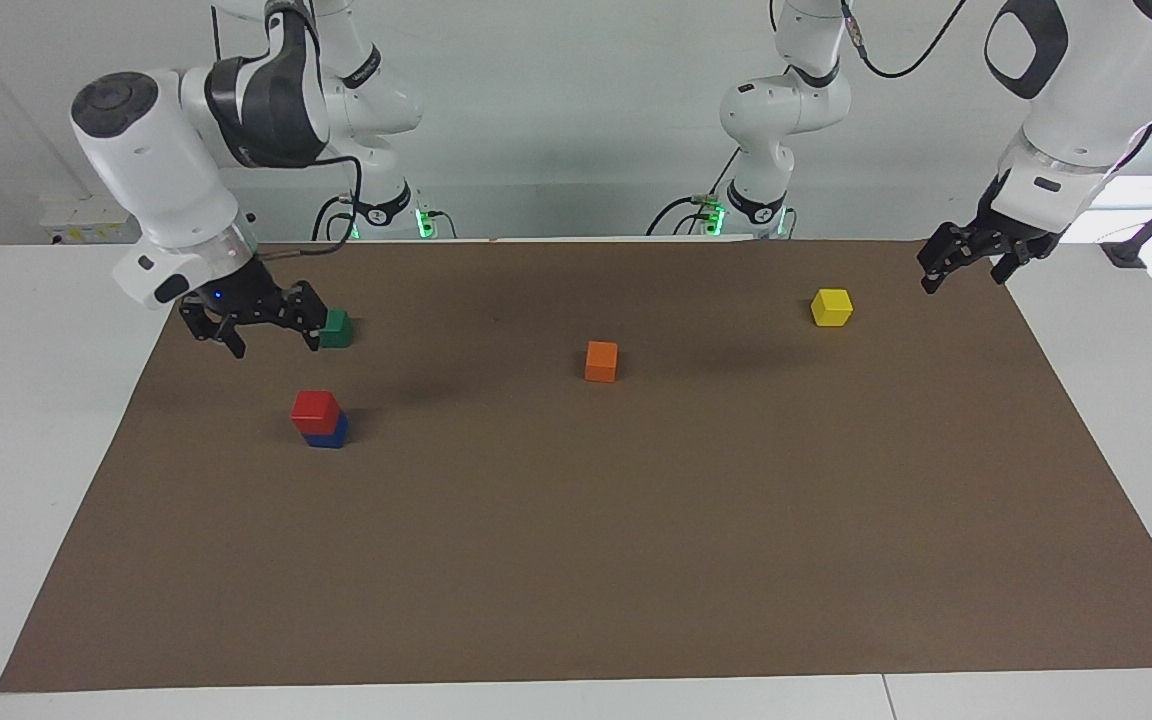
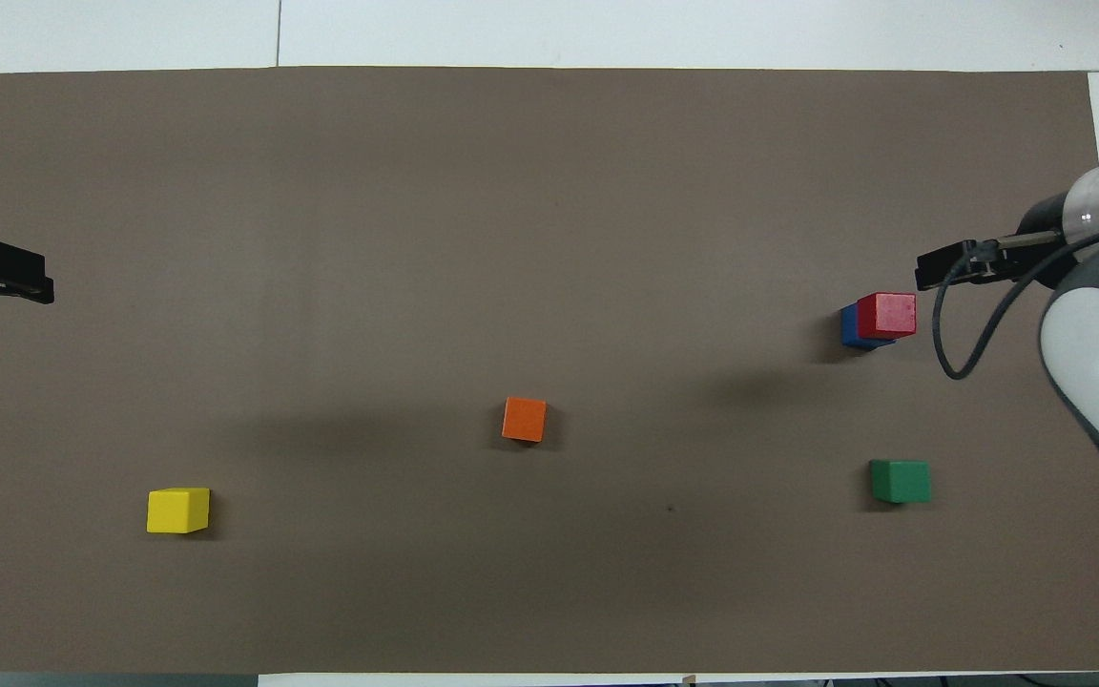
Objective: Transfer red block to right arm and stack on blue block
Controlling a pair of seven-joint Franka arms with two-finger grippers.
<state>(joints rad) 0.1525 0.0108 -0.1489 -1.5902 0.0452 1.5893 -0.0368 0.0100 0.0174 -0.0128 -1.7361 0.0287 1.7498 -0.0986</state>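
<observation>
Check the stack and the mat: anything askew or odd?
The red block sits on the blue block a little off-centre, with a blue strip showing along one side in the overhead view. It looks flat, not tipped. Nothing else stands out; the right gripper is open and clear.

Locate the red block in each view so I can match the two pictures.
Facing view: red block sits on the blue block, at the right arm's end of the mat.
Overhead view: red block again tops the blue block.
Shared landmark: green block, nearer the robots.
</observation>
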